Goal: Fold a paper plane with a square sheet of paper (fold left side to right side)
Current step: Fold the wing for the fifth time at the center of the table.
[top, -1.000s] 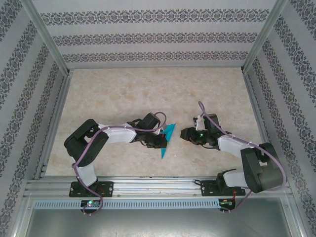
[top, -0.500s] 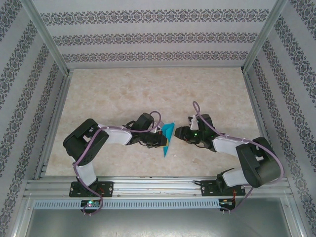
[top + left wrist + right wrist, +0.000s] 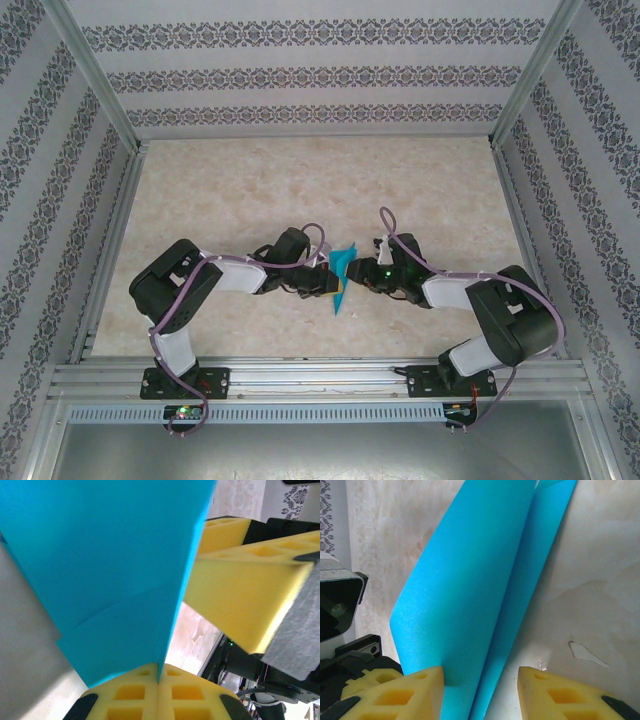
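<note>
Between the closed yellow foam pads of the left gripper [image 3: 159, 680], the smooth, creased teal paper [image 3: 110, 565] is pinched at one edge. Its folded flap is straddled by the right gripper [image 3: 480, 680], whose square-holed pads are set apart.

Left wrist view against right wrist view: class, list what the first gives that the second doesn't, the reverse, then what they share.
Left wrist view: the left gripper, its yellow pads pressed together on the lower edge of the teal paper, and a crease line across the sheet. Right wrist view: the right gripper, fingers apart, the paper's folded edge running down between them, with bare marbled table between the paper and one finger. Shared: the folded teal paper, with part of the other arm's gripper beside it.
</note>
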You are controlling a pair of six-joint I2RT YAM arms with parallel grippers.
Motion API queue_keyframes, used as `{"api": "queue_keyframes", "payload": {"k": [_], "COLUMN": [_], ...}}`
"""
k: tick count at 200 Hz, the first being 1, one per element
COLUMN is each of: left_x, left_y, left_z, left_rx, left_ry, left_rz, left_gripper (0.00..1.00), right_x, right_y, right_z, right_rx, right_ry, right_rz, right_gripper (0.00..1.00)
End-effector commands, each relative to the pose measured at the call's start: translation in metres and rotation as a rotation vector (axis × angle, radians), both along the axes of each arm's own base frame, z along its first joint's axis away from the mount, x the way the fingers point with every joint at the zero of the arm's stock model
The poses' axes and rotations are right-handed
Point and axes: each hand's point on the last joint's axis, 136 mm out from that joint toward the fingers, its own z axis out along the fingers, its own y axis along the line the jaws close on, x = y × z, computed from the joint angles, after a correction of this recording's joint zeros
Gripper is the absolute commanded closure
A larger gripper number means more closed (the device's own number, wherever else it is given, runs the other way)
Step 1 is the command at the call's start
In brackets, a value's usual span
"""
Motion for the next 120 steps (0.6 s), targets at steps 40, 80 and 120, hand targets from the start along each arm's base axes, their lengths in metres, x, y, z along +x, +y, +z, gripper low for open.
{"api": "queue_keyframes", "payload": {"k": [40,80,120], "left_x": [0.0022,0.0036,0.0038], "left_y": [0.0002,-0.0001,0.0004], "left_z": [-0.0045,-0.0066,-0.0082], "left_rx": [-0.028,-0.039,-0.045], "left_ry": [0.017,0.026,0.033], "left_rz": [0.011,0.025,0.031], "left_gripper": [1.00,1.00,1.00], "right_x": [0.0103,0.0106,0.0118], "right_y": [0.0111,0.0110,0.0121], "right_z": [0.0020,0.0029,0.0021], "right_rx": [0.012,0.012,0.012], "right_ry": [-0.024,-0.029,-0.027], "right_rz": [-0.009,-0.012,-0.014], "right_gripper": [0.59,0.59,0.59]}}
